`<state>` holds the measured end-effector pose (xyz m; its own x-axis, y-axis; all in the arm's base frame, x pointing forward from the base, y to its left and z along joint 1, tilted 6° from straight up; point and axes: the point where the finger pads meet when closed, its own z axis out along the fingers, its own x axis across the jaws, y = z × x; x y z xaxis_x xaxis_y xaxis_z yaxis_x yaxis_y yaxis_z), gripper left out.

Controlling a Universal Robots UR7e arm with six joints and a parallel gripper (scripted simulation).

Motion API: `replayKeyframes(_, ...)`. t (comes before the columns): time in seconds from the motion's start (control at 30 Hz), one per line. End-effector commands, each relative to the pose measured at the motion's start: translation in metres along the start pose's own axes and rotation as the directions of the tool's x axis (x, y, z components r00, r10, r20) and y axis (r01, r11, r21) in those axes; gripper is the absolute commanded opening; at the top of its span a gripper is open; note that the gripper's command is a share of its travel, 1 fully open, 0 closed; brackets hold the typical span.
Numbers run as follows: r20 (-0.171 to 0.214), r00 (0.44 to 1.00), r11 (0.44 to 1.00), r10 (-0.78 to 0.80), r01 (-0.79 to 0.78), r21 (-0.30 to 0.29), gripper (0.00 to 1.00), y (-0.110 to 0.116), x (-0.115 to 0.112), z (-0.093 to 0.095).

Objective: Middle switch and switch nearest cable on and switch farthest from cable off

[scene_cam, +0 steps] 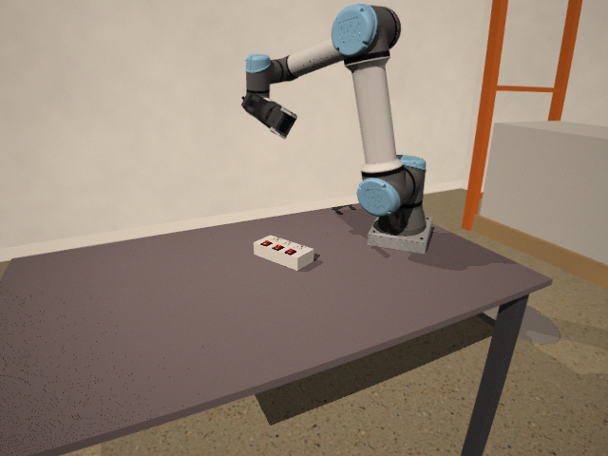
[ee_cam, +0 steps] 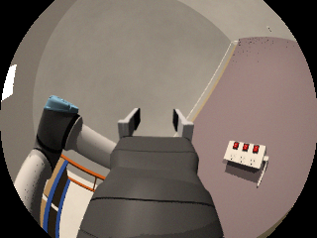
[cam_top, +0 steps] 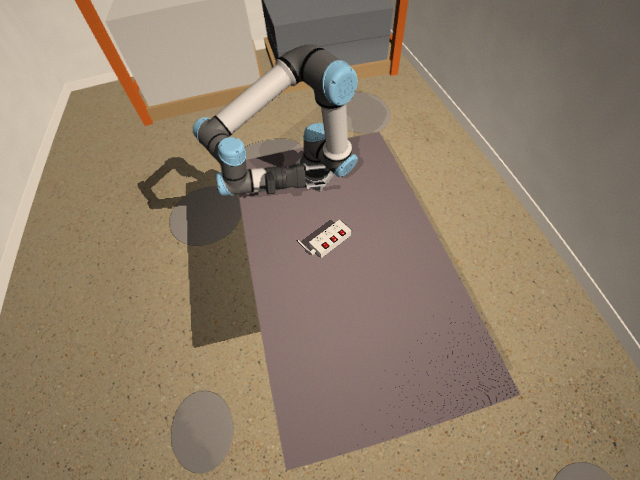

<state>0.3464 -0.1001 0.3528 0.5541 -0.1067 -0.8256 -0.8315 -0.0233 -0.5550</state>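
A white power strip lies flat, right way up, near the middle of the grey-brown table. It has three red switches in a row: one nearest the short cable stub, a middle one, and a far one. I cannot tell which way each switch is tipped. My gripper is open and empty. It hangs high above the table, well back from the strip, near the arm's base.
The arm's base is bolted to the table's far end. An orange rack with a grey box stands beyond the table. Walls close in on two sides.
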Motion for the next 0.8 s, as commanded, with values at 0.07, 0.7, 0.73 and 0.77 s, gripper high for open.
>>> replayKeyframes(0.07,-0.001,1.0,1.0,0.0,0.0,0.0,1.0,-0.0001,-0.0003,0.0)
replayKeyframes(0.7,-0.002,1.0,1.0,-0.006,0.006,-0.005,1.0,0.0006,0.0005,0.0006)
replayKeyframes(0.73,-0.003,1.0,1.0,-0.011,0.01,-0.007,1.0,0.001,0.0011,0.001)
replayKeyframes(0.77,-0.004,1.0,1.0,-0.016,0.016,-0.012,1.0,0.0017,0.0019,0.0016)
